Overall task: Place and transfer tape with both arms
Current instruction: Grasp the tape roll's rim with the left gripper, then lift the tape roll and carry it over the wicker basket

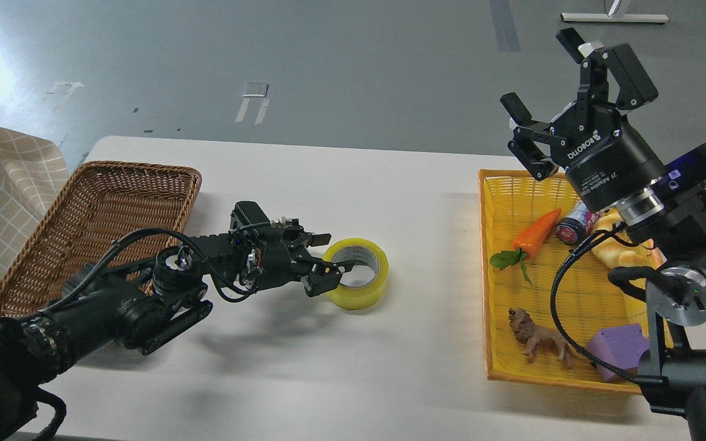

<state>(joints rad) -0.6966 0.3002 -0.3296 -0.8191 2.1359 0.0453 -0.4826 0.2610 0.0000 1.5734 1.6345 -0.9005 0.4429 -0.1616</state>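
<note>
reaching in from the left, the left gripper had its fingers straddling the near wall of the tape, which lay flat mid-tabletop; whether they pinched it was hard to tell. this looked like the pickup, next needing a firm lift. farther off, the right gripper hung spread and empty above the yellow tray.
</note>
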